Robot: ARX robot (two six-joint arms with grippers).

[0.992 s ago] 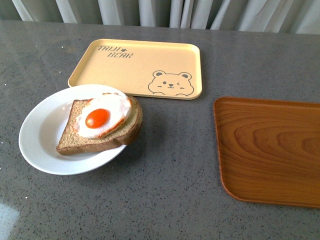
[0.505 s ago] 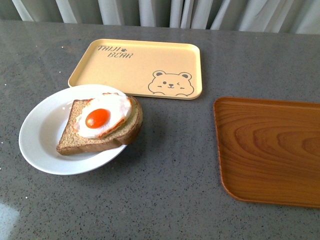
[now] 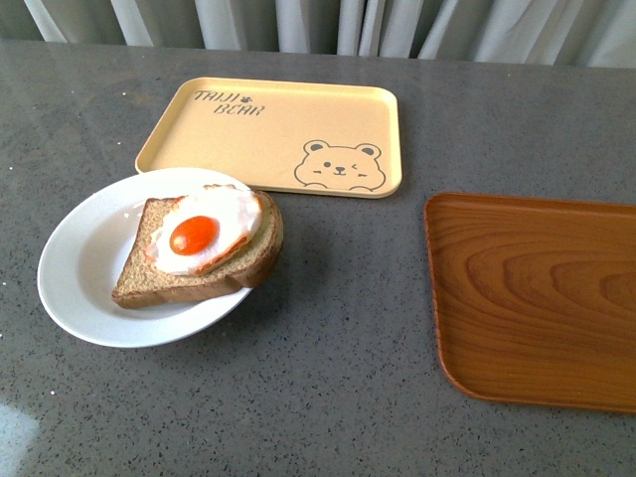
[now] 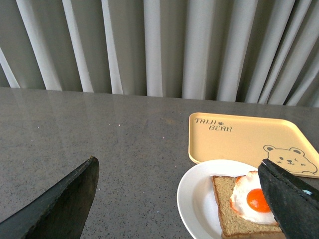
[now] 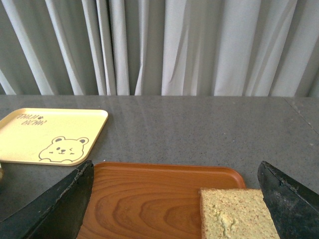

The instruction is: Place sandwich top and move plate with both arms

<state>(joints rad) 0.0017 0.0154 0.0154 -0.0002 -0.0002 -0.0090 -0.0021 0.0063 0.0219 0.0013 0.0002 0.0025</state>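
In the front view the plate [image 3: 75, 273] sat at the left centre of the frame, carrying a brown slice [image 3: 159, 283] topped with a fried egg [image 3: 204, 234]. The bear tray [image 3: 278, 119] lay just behind it at upper centre, and the wood tray [image 3: 537, 298] lay at the right edge, well apart. No gripper showed there, nor did the sandwich top. The right wrist view found it: the sandwich top [image 5: 238, 215] lay flat on the wood tray near a corner, seen between the 2 fingers of the right gripper [image 5: 174, 163], which was spread wide and held nothing. The left gripper [image 4: 178, 162] was likewise wide open and empty, hanging over the table beside the plate. The top looked light, soft and crumbly, so I judged a gentle pinch across 2 opposite edges best. The plate looked stiff, smooth and likely slippery; its rim, taken at 2 opposite sides, seemed the place to hold.
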